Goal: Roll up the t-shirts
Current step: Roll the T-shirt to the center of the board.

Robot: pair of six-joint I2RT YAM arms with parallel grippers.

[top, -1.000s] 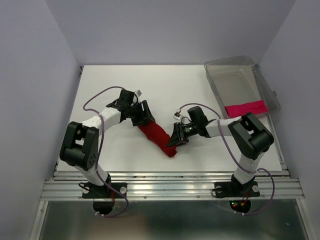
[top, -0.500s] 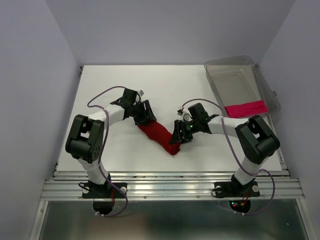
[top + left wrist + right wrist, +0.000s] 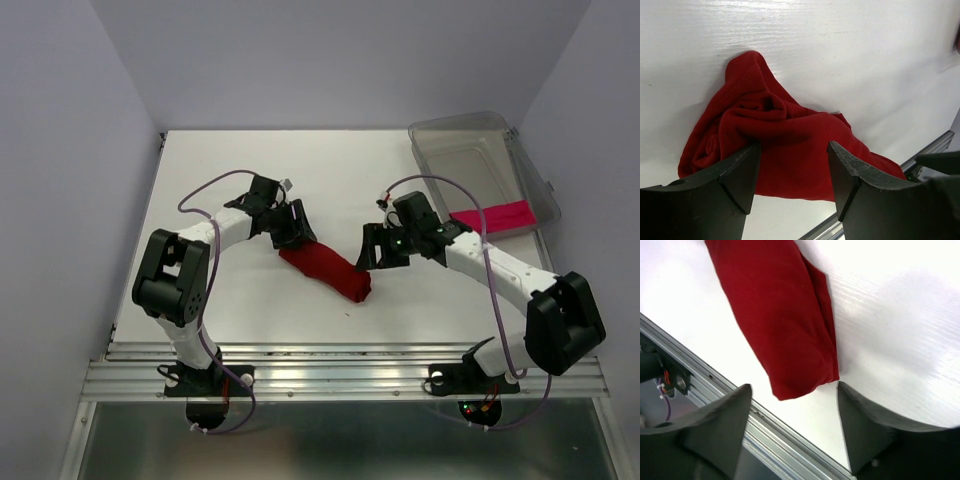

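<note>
The dark red t-shirt (image 3: 326,268) lies as a loose roll on the white table, running from upper left to lower right. My left gripper (image 3: 291,233) is open over its upper-left end. In the left wrist view the bunched shirt (image 3: 775,145) sits between and beyond the spread fingers (image 3: 737,175). My right gripper (image 3: 369,251) is open just right of the roll's lower end. In the right wrist view the shirt (image 3: 782,325) ends between the wide-apart fingers (image 3: 865,425), untouched. The magenta-pink t-shirt (image 3: 490,216) lies rolled in the clear bin (image 3: 470,160).
The clear plastic bin stands at the table's back right. The metal rail (image 3: 340,365) runs along the table's near edge, close below the roll's lower end; it also shows in the right wrist view (image 3: 715,390). White table (image 3: 330,170) stretches behind the arms.
My right gripper has drawn back from the roll's lower end, up and to the right, now open. The red roll has swung to lie flatter. The left gripper has barely moved.
</note>
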